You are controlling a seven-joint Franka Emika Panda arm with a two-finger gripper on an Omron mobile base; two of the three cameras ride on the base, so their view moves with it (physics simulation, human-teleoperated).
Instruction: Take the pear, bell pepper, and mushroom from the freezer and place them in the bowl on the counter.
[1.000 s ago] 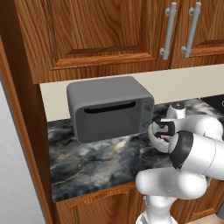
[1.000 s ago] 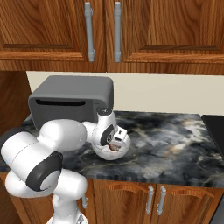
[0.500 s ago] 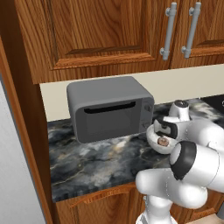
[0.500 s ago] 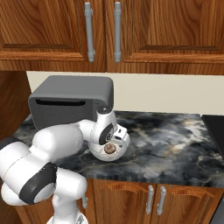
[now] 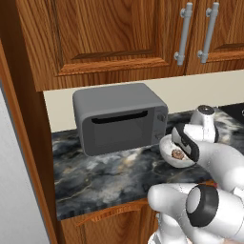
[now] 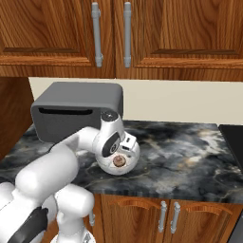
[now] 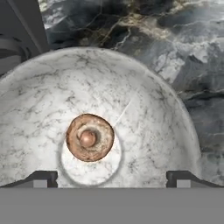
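Mushroom [image 5: 178,154], brown and round, lies in the bowl [image 5: 166,151] in the left base view. The bowl sits on the dark marbled desk [image 5: 100,175], just beside the microwave [image 5: 119,117], off its lower right corner. The white arm reaches over the bowl from the right, and the gripper [image 5: 185,143] hangs just above the bowl, covering part of its rim; from here I cannot tell how its jaws stand. Wooden cabinets [image 5: 105,33] hang above the microwave.

From the right base view, the bowl [image 6: 129,163] stands on the desk [image 6: 190,156] in front of the microwave [image 6: 76,111], near its right front corner. The mushroom [image 6: 119,161] lies inside the bowl, cap side down, with its pale stem facing up. The gripper [image 6: 122,148] is over the bowl's back rim, close to the microwave, not touching the mushroom.

Looking down from the hand view, the bowl [image 7: 162,118] shows a white-grey veined wall. The mushroom [image 7: 89,137] rests near the bowl's middle, on its flat bottom, alone and free. The two dark fingertips [image 7: 41,178] stand far apart, one to each side of the mushroom with nothing between them: the gripper [image 7: 113,180] is wide and empty. A dark corner of the microwave [image 7: 22,30] shows beyond the bowl's rim, and the desk [image 7: 192,57] runs past the bowl on the other side.
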